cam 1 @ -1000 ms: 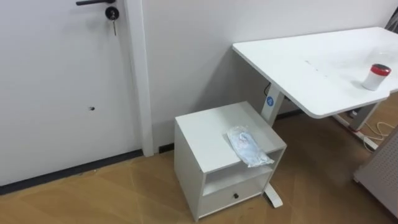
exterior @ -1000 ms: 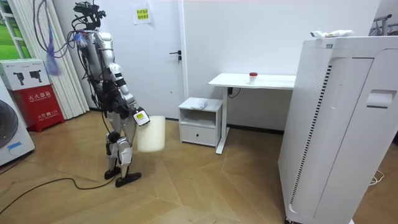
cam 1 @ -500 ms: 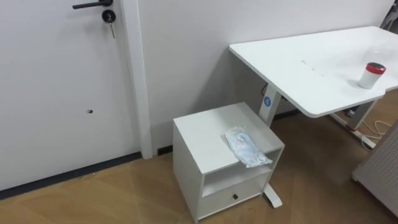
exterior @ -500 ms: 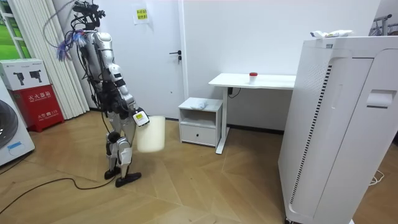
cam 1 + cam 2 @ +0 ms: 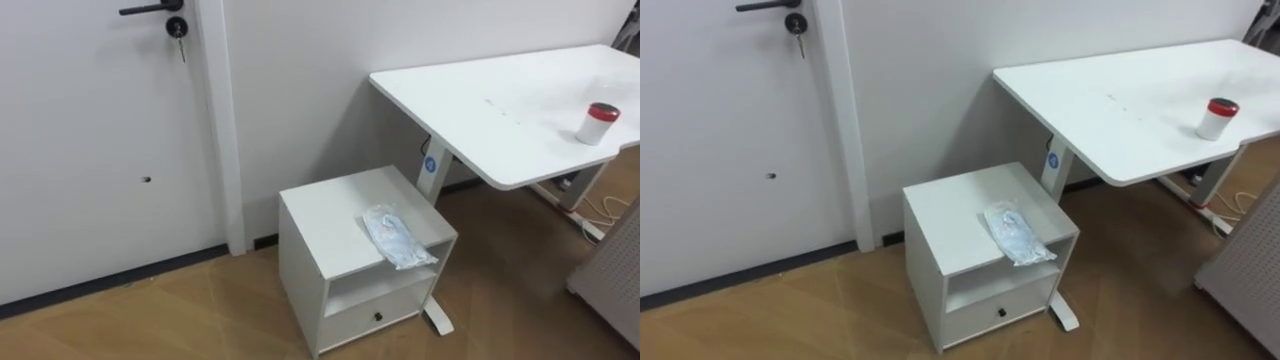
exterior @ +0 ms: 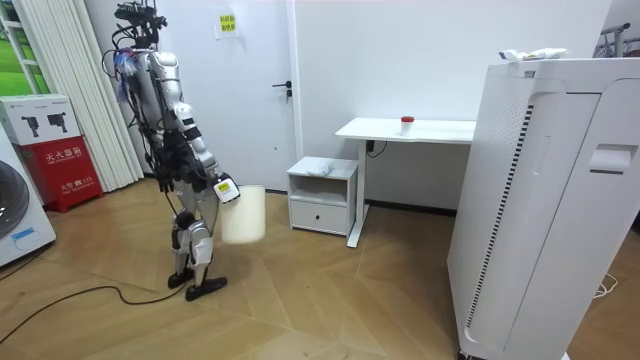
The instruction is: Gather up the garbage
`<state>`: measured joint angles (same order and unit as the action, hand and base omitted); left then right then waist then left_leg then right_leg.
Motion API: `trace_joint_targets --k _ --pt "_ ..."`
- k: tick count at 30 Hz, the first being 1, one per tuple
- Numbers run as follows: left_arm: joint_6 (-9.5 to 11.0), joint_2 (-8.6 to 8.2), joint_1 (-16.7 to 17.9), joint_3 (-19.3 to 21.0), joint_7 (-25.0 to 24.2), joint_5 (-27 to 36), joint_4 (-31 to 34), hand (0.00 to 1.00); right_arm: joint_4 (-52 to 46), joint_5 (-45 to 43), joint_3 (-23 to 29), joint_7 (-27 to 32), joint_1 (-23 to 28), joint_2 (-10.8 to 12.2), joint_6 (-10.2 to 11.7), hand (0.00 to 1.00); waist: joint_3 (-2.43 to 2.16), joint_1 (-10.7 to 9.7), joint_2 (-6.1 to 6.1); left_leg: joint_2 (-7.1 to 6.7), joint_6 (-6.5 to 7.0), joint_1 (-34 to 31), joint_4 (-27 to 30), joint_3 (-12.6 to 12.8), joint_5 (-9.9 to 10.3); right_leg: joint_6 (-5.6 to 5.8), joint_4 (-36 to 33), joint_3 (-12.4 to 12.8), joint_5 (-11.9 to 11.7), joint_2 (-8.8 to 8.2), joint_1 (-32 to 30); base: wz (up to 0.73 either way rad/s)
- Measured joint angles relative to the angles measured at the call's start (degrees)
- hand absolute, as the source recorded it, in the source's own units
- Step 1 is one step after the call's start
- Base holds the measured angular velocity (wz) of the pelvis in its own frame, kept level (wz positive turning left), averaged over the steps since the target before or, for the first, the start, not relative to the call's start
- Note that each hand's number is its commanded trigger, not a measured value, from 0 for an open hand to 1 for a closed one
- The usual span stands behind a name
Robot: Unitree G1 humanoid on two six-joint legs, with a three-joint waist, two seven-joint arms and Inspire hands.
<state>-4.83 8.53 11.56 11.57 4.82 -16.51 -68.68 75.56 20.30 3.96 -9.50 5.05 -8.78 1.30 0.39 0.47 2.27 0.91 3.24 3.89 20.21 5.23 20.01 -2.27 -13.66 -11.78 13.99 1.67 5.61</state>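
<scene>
Door [image 5: 100, 150]: left of the eye view, shut, with a key [image 5: 181, 26] hanging under the handle at the upper left.
Robot position: left of the room view, standing on the wood floor [image 6: 300, 290], well apart from the cabinet.
Right hand [image 6: 224, 188]: low at the robot's side, at the rim of a white bin [image 6: 243, 214].
Hand state: gripping the bin's rim.
Cabinet [image 5: 325, 215]: lower centre of the eye view, white, with an open shelf above one drawer, just beside the desk leg.
Garbage [image 5: 398, 236]: a crumpled clear plastic packet lying flat on the right front part of the cabinet top, reaching its front edge.
Desk [image 5: 480, 100]: upper right of the eye view, white.
Cup [image 5: 598, 123]: white with a red lid, upright on the desk, near the right edge of the frame.
</scene>
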Motion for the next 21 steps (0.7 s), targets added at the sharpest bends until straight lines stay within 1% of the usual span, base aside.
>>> trace_joint_targets --k 1,2,3,4,5,6,7,8,9,10,11,12,13,14,15,16,17,18,19,20,21 --pt "-0.1 0.10 0.1 0.4 -0.3 0.0 0.0 0.00 0.0 0.0 0.0 0.0 0.0 0.0 0.0 1.00 -0.01 0.1 0.02 0.36 -0.20 -0.1 0.9 0.5 0.6 -0.27 -1.2 0.2 0.8 0.09 -0.4 -0.21" --pt "-0.3 0.20 0.5 1.0 -0.6 -0.2 -0.1 0.00 0.0 0.0 0.0 -0.1 -0.1 0.0 -0.2 1.00 -0.01 0.2 0.10 0.78 -0.70 -0.2 2.3 0.9 1.3 -1.15 -2.9 0.6 2.1 0.31 -0.9 -0.12" --pt "-0.7 0.34 0.6 1.2 -0.9 -1.2 -0.1 0.00 0.0 0.1 0.0 0.0 -0.1 0.0 -0.2 1.00 -0.02 -0.3 0.11 1.24 -1.22 -0.8 4.3 1.1 1.6 -1.65 -3.5 0.6 2.8 0.19 -1.1 -0.04" --pt "-0.9 0.44 0.8 1.2 -1.0 -1.7 -0.1 0.00 0.0 0.1 0.1 0.1 0.0 0.0 -0.2 1.00 -0.05 -0.5 0.23 1.38 -1.34 -1.5 5.7 1.5 1.7 -1.77 -3.8 0.7 3.1 0.15 -1.3 0.18" --pt "-1.1 0.76 0.9 0.7 -1.3 -1.9 -0.3 0.00 0.1 1.1 0.1 0.3 0.0 -0.1 -0.3 1.00 0.04 -1.0 0.56 1.68 -2.67 -4.9 12.5 3.1 0.8 -2.02 -4.7 1.3 3.7 0.12 -1.7 0.30" --pt "-1.1 0.86 1.3 0.5 -1.6 -2.0 -0.2 0.00 0.3 2.8 0.1 0.6 0.1 -0.3 -0.7 1.00 0.43 -1.5 1.43 2.17 -3.11 -10.8 22.8 3.2 -1.7 -2.59 -4.8 2.9 4.0 0.17 -0.8 0.29" --pt "-1.2 0.72 1.5 0.5 -1.6 -1.9 -0.1 0.00 0.4 3.8 0.1 0.8 0.5 -0.6 -0.8 1.00 0.28 -1.5 1.31 1.84 -2.53 -12.9 24.2 2.9 -1.9 -2.80 -4.8 3.6 4.2 0.08 -0.4 0.20" --pt "-1.2 0.62 1.8 -0.6 -1.7 -1.8 0.0 0.00 0.4 4.6 0.1 1.1 1.0 -1.4 -0.9 1.00 0.08 -1.3 1.26 0.25 -2.21 -16.3 20.6 2.6 -1.8 -3.14 -4.9 5.5 4.8 -0.12 -0.2 0.00" --pt "-1.3 0.60 2.4 -1.2 -1.8 -1.7 0.0 0.00 0.4 4.7 0.1 1.4 1.3 -2.1 -1.5 1.00 0.07 -0.8 1.05 -0.97 -2.72 -19.4 14.5 2.6 -2.8 -3.31 -5.0 7.2 5.4 -0.15 0.0 -0.14" --pt "-1.3 0.61 2.7 -1.2 -1.9 -1.7 0.0 0.00 0.4 4.6 0.1 1.7 1.4 -2.4 -1.8 1.00 0.03 -0.2 0.99 -1.44 -2.91 -20.6 10.8 2.6 -4.1 -3.28 -5.0 7.8 5.6 -0.25 0.1 -0.42" --pt "-1.4 0.68 3.1 -1.2 -1.8 -1.5 0.0 0.00 0.5 4.6 0.0 2.4 1.6 -2.6 -2.3 1.00 -0.02 0.9 0.90 -1.64 -3.07 -22.2 3.0 2.3 -8.8 -3.27 -5.0 8.9 6.1 -0.39 0.5 -0.67" --pt "-1.3 0.69 3.7 -1.1 -1.7 -1.1 0.0 0.00 0.5 4.5 -0.4 3.1 1.8 -2.6 -2.7 1.00 0.02 1.7 0.79 -1.64 -2.89 -22.5 -2.2 2.2 -13.8 -2.98 -4.7 9.9 6.5 -0.75 1.4 -0.68" --pt "-1.3 0.64 4.0 -1.1 -1.7 -1.0 -0.1 0.00 0.4 4.5 -0.5 3.3 1.9 -2.7 -2.7 1.00 -0.16 1.6 0.78 -1.64 -2.81 -22.1 -3.7 2.3 -16.3 -2.78 -4.0 10.1 6.6 -0.88 2.1 -0.47" --pt "-1.1 0.55 3.9 -1.1 -1.7 -0.7 -0.1 0.00 -0.1 4.5 -0.5 3.6 2.6 -2.7 -2.7 1.00 -0.35 1.1 0.87 -1.80 -1.56 -21.2 -4.5 2.8 -20.2 -2.38 -2.5 10.5 7.0 -1.08 3.3 -0.30" --pt "-0.5 0.32 3.8 -1.0 -1.7 -0.2 -0.1 0.00 -0.4 4.5 -0.4 3.7 3.4 -2.7 -2.6 1.00 -0.64 1.2 0.92 -2.23 -0.46 -20.9 -4.2 3.8 -21.2 -1.78 -1.7 11.5 7.4 -1.83 3.9 -0.30" --pt "-0.1 0.19 3.6 -1.0 -1.7 -0.1 -0.1 0.00 -0.5 4.5 -0.4 3.8 3.2 -2.7 -2.7 1.00 -0.68 1.3 1.28 -2.60 -0.07 -20.8 -3.8 4.1 -21.1 -1.55 -1.3 11.7 7.5 -2.35 4.2 -0.44" --pt "0.6 0.08 3.3 -1.1 -1.7 0.1 0.0 0.00 -0.6 4.2 -0.6 4.0 2.8 -2.6 -2.7 1.00 -0.59 1.5 1.79 -3.13 1.41 -20.6 -2.1 5.1 -20.4 -1.08 0.0 11.7 7.5 -3.05 5.2 -0.45" --pt "1.2 0.07 2.4 -1.1 -1.9 0.2 -0.1 0.00 -1.1 4.0 -0.6 4.1 2.7 -2.6 -2.6 1.00 -0.41 1.4 2.30 -3.24 1.54 -20.7 0.3 5.7 -18.4 -0.61 1.0 11.6 7.2 -3.89 6.4 -0.38" --pt "1.3 0.09 1.8 -1.1 -2.0 0.5 0.0 0.00 -1.7 3.7 -0.6 4.3 2.8 -2.7 -2.6 1.00 -0.26 1.3 2.12 -3.02 1.45 -21.2 2.1 5.7 -17.2 -0.51 1.0 11.7 7.2 -4.31 6.7 -0.22" --pt "1.5 0.20 0.6 -1.1 -2.0 1.3 0.0 0.00 -2.4 3.6 -0.7 4.8 2.9 -2.7 -2.6 1.00 -0.01 1.3 2.11 -2.59 1.46 -22.3 5.6 6.5 -14.4 -0.24 0.7 11.9 7.3 -4.40 7.4 -0.15" --pt "1.8 0.22 -0.4 -1.1 -2.0 1.2 0.0 0.00 -2.7 3.2 -1.3 5.1 2.5 -2.7 -2.7 1.00 -0.18 1.6 1.74 -2.67 1.45 -22.7 7.7 6.9 -11.9 0.78 -0.2 12.1 7.8 -4.69 7.6 -0.12"
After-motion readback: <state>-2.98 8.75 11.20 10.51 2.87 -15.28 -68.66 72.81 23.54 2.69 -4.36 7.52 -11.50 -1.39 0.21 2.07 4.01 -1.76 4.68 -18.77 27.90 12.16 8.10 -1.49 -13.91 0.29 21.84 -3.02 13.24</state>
